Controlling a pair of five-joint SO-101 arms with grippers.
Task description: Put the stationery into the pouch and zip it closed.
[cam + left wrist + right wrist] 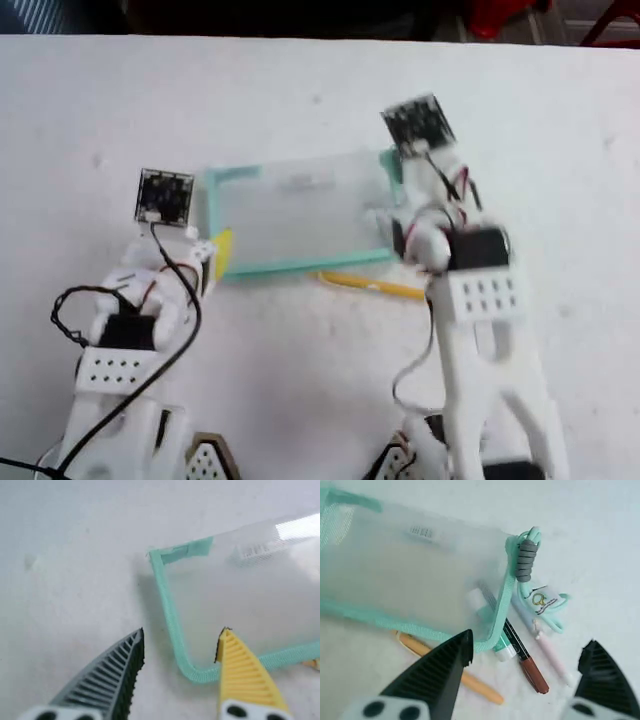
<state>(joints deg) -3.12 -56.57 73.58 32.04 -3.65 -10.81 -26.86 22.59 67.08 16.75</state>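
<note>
The translucent pouch [295,215] with teal edging lies flat at mid-table. My left gripper [182,630] is open, its grey finger [115,675] and yellow finger [240,675] straddling the pouch's [240,595] teal corner edge. My right gripper [530,640] is open above the pouch's [420,575] other end, where a grey zipper pull [525,560] and a teal strap [542,602] sit. A brown marker [525,660], a pale pink pen [550,655] and a green-and-white stick [492,630] lie at that end, partly under the mesh. An orange pen [455,675] lies outside, along the front edge [370,285].
The white table [300,100] stretches bare behind the pouch and to both sides. Cables [70,305] loop beside the left arm. Both arm bases stand at the near edge.
</note>
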